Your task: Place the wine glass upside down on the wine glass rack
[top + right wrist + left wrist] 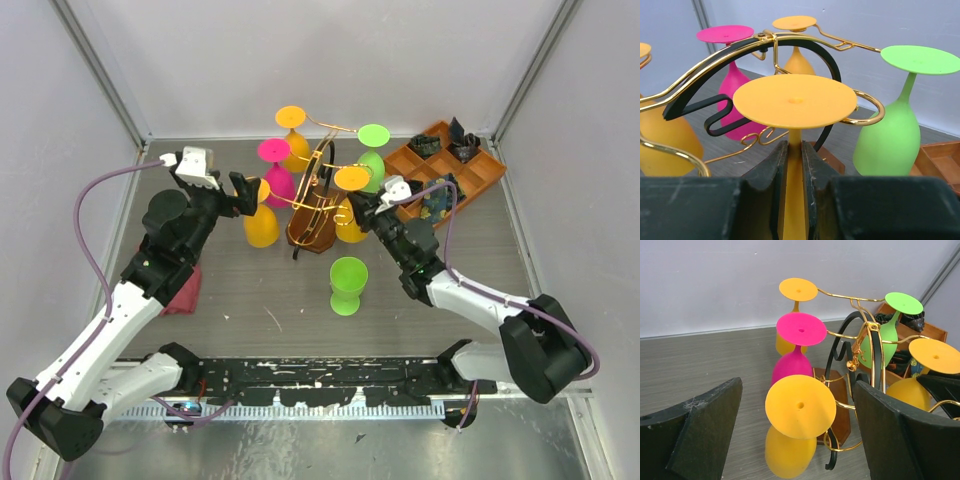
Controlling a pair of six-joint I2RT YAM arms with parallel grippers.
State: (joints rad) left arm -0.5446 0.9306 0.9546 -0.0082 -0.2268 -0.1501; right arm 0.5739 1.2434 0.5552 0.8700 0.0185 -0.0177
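Right wrist view: we judge the orange wine glass [795,102] light, stiff and slick, pinched at its stem by the right end effector [795,150] beside the rack [715,69].

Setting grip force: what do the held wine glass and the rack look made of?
Orange wine glass, in right gripper: likely plastic; opaque, matte, uniform colour. Rack: thin metal wire, glossy gold with bright glints. Its base: apparently wood, flat brown.
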